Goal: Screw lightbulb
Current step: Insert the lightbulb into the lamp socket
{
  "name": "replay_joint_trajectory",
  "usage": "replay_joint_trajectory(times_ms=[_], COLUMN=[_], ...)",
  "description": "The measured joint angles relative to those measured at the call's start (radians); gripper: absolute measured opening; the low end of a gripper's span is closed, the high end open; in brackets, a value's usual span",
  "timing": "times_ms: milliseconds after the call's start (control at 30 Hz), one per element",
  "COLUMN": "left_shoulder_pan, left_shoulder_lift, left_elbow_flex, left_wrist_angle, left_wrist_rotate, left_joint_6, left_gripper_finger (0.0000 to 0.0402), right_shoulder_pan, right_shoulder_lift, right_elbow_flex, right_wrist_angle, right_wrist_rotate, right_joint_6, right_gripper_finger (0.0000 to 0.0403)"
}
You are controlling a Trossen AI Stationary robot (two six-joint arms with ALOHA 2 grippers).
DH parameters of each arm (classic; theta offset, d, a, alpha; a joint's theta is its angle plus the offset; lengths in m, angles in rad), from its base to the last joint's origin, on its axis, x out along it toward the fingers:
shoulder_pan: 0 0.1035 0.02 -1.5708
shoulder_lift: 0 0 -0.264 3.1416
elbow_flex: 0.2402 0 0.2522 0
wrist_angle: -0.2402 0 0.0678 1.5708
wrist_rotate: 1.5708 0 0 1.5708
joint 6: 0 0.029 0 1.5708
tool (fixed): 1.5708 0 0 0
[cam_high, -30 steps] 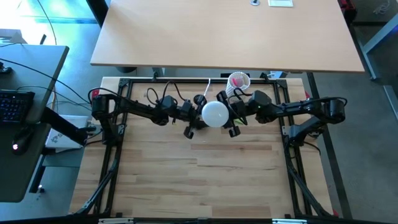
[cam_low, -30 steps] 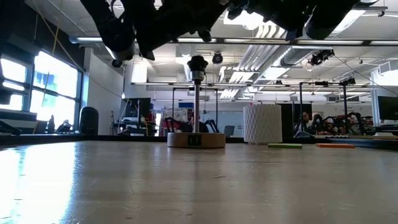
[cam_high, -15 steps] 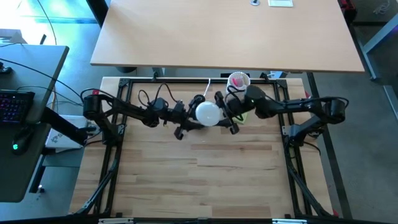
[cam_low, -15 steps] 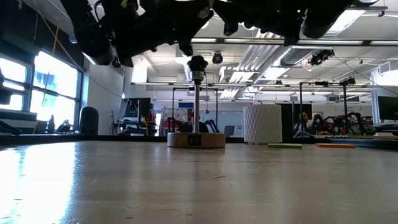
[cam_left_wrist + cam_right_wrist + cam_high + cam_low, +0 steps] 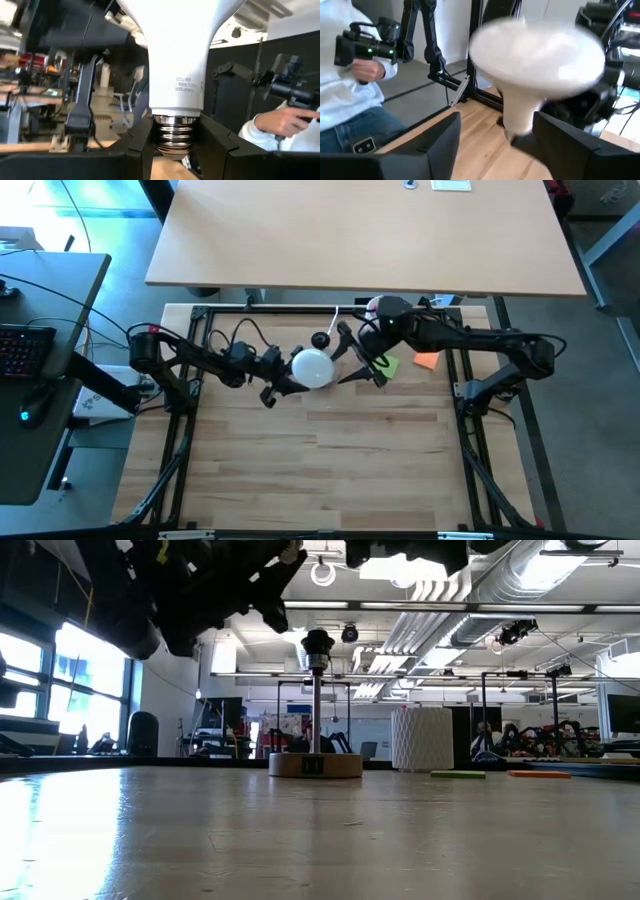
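Seen from above, two dark robot arms meet over the back of a wooden bench. The left hand grips the lightbulb by its metal screw base, pinched between two dark fingers, globe pointing away. The lightbulb is held in the air just beside the black socket, not in it. The right hand is near the lightbulb on its other side, fingers spread apart and clear of the globe. The socket's wooden base rests on the bench.
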Motion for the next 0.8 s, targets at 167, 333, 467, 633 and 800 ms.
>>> replay_joint_trajectory(times_ms=[167,333,467,633,800], left_shoulder_pan=[-0.010,-0.013,-0.013,-0.013,-0.014], left_shoulder_lift=[-0.004,-0.003,-0.002,-0.002,-0.002], left_elbow_flex=[-0.009,-0.003,-0.003,-0.001,0.000], left_wrist_angle=[0.001,0.000,0.000,-0.005,-0.032], left_wrist_rotate=[-0.004,-0.001,0.000,-0.001,-0.002], left_joint_6=[-0.010,-0.010,-0.011,-0.010,0.000], left_gripper_finger=[0.0100,0.0100,0.0100,0.0100,0.0100], right_shoulder_pan=[-0.003,-0.017,-0.016,-0.014,-0.015], right_shoulder_lift=[0.001,0.022,0.093,0.162,0.185], right_elbow_flex=[0.032,0.029,0.027,0.026,0.026], right_wrist_angle=[-0.035,-0.017,0.047,0.191,0.277], right_wrist_rotate=[0.000,-0.009,-0.079,-0.179,-0.220], right_joint_6=[-0.075,-0.104,-0.096,-0.041,0.002], right_gripper_finger=[0.0290,0.0299,0.0299,0.0299,0.0299])
